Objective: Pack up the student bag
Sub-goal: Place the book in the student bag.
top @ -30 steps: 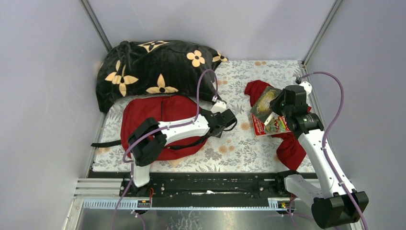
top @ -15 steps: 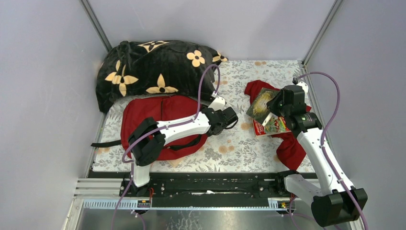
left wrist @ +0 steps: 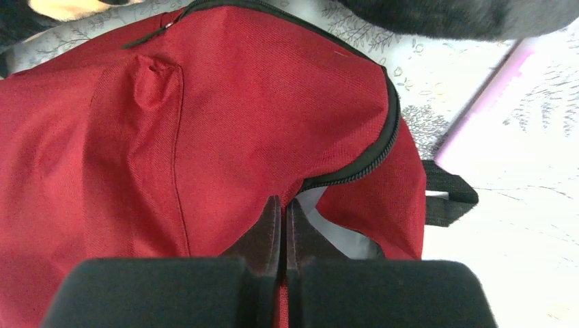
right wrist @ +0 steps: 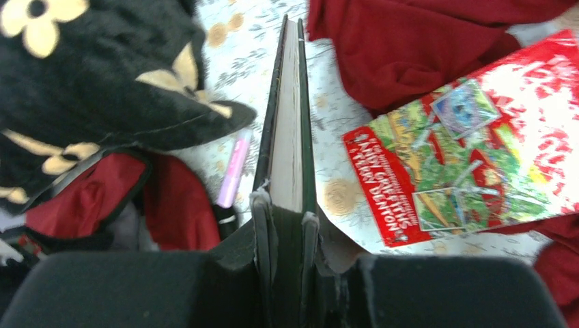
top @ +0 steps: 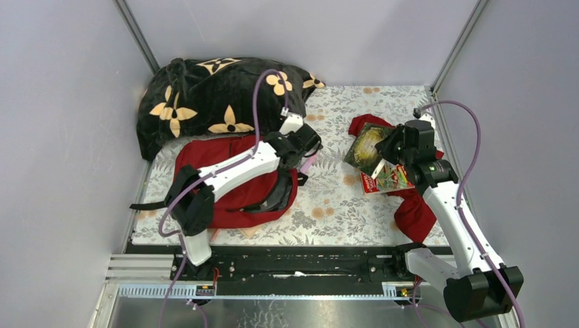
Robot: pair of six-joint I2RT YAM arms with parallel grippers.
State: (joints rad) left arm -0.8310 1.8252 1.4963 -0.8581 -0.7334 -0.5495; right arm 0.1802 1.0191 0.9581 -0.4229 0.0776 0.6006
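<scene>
The dark-red student bag [top: 235, 154] lies at the left of the mat, its black zipper partly undone. My left gripper [top: 299, 145] is shut on the red fabric at the edge of the zipper opening [left wrist: 283, 205] and holds that edge raised, so the grey lining [left wrist: 334, 229] shows. My right gripper [top: 388, 147] is shut on a green hardcover book [top: 362, 146]. The book [right wrist: 288, 116] is held at a slant between the fingers, above the mat and right of the bag [right wrist: 174, 205].
A black plush blanket [top: 218, 96] with orange flowers lies behind the bag. A red picture book [top: 390, 179] rests on a limp red garment [top: 414, 213] under the right arm. A pink pen [right wrist: 234, 169] lies on the floral mat [top: 334, 198] beside the bag.
My left gripper has shut on the bag's zipper edge and pulled it up and back towards the blanket. The right gripper has kept the green book above the red one and turned it slightly.
</scene>
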